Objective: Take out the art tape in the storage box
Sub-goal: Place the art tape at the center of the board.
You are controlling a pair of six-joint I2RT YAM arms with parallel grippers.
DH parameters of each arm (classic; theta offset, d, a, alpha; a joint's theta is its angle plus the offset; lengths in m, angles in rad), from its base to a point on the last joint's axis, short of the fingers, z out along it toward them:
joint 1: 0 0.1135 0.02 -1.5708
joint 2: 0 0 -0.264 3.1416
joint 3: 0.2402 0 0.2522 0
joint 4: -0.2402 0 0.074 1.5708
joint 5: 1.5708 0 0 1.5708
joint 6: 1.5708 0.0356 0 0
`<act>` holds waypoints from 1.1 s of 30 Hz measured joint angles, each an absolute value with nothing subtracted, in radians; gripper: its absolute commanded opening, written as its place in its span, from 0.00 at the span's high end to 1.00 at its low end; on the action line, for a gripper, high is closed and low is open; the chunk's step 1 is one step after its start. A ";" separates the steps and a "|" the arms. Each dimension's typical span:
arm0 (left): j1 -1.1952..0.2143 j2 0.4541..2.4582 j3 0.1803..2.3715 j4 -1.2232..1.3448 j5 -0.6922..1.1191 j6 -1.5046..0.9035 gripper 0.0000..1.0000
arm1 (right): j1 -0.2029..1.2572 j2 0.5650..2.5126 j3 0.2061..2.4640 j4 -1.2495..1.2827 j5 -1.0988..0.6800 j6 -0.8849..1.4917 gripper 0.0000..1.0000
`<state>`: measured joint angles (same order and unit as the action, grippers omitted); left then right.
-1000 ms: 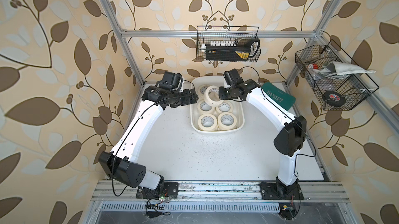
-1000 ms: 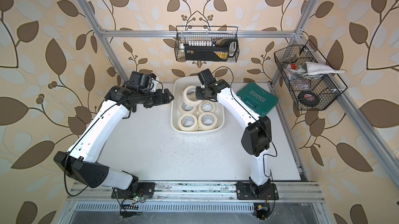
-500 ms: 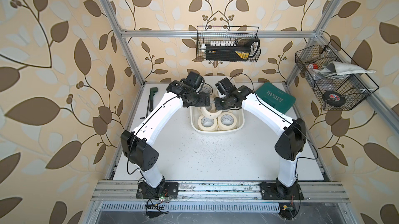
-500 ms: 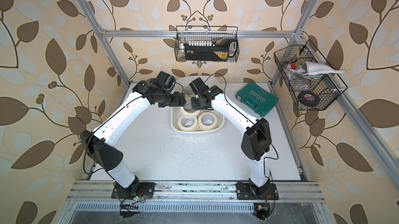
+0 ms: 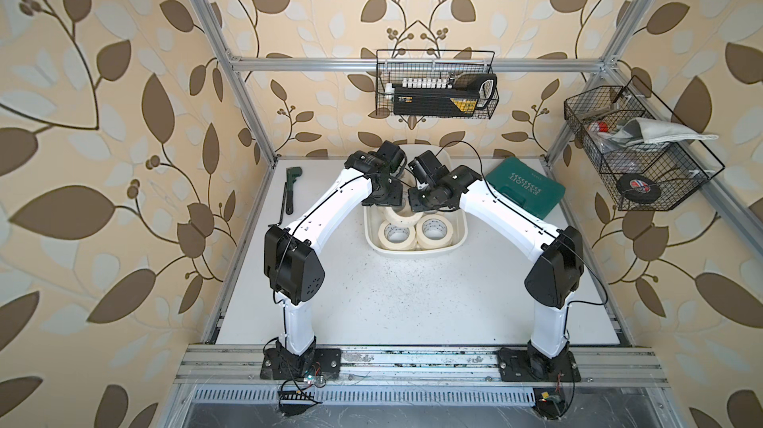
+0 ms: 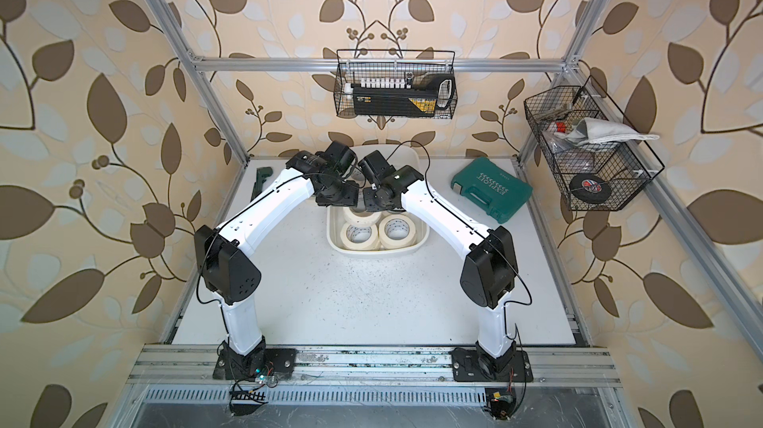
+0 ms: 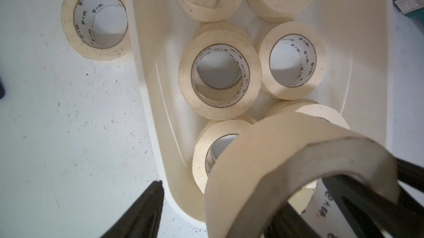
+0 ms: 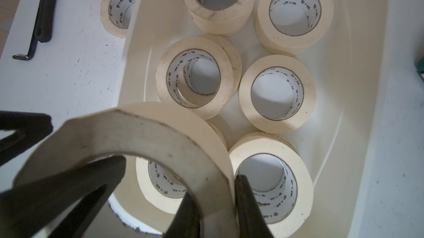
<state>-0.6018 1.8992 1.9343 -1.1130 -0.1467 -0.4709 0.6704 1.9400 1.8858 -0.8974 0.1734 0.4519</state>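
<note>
Your right tool (image 8: 213, 188) is clamped on the wall of one art tape roll (image 8: 137, 131), with one finger inside the ring and one outside. The roll hangs raised and on edge above the storage box (image 8: 137, 64).

Your left tool (image 8: 88, 142) has its jaws apart, straddling the opposite side of the same roll's wall. One finger is inside the ring. The outer finger (image 7: 146, 207) stands beside the rim, and the left wrist view shows a gap there. This tool is not closed on the roll.

In both top views the two tools meet nose to nose over the far half of the box, and the wrists hide the fingers.

The remaining art tape (image 8: 277, 94) lies flat in the box at six places in two rows, and some places are two rolls deep. Two rolls (image 5: 396, 234) sit side by side at the near end.

A loose roll (image 7: 96, 18) lies flat on the worktop (image 5: 392, 302), just beside the box's outer wall on your left arm's side.

A dark green wrench (image 5: 292, 178) and a thin L-bent key (image 5: 284, 203) lie near the worktop's left edge. A teal case (image 5: 524, 186) lies to the right of the box, apart from it. Two black wire baskets hang on the frame: the back basket (image 5: 435, 83) and the right basket (image 5: 636, 149).
</note>
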 measured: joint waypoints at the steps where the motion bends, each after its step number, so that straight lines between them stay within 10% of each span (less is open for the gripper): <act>1: -0.604 1.903 1.939 -1.115 -0.147 -0.468 0.65 | 0.673 1.940 1.885 -0.897 0.176 0.453 1.00; 13: -0.611 1.940 1.945 -1.152 -0.121 -0.402 0.93 | 0.694 1.909 1.832 -0.879 0.187 0.472 0.57; 33: -0.519 1.957 2.077 -1.147 -0.157 -0.363 1.00 | 0.537 1.501 1.460 -0.618 0.042 0.532 0.41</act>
<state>-0.5194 1.9568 2.0773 -1.1465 -0.1566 -0.3634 0.5365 1.5013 1.4605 -0.6182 0.0422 0.5316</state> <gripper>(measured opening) 0.226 0.590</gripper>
